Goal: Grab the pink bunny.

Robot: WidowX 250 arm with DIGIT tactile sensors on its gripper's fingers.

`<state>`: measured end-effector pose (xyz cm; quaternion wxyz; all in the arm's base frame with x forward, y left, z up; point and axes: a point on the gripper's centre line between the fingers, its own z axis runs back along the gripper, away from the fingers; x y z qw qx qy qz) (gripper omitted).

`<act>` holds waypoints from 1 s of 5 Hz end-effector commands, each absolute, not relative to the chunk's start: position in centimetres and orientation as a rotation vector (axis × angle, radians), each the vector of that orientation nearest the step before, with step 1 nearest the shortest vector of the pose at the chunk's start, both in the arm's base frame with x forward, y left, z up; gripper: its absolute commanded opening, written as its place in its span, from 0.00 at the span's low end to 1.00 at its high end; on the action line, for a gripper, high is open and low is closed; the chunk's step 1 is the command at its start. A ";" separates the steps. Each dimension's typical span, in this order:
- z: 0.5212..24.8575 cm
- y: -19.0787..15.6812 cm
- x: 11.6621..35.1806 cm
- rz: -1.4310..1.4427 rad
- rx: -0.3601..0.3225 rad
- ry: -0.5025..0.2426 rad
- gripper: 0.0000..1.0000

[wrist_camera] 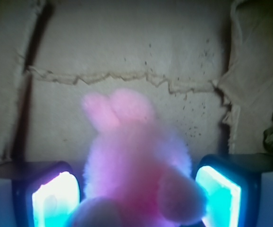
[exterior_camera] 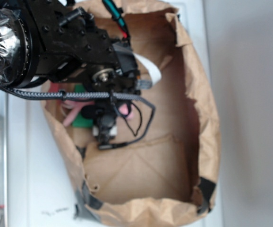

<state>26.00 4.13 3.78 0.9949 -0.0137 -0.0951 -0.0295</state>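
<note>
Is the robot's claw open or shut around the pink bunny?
Open. In the wrist view the gripper has its glowing pads on either side of the pink bunny, not yet squeezing it.

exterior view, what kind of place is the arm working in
Probably a lab test setup, not a home: a torn brown paper bag patched with tape lies open on a white surface, and the end effector reaches inside over a pink bunny.
</note>
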 end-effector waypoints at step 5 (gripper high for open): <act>11.4 4.5 27.0 -0.035 0.014 -0.200 0.00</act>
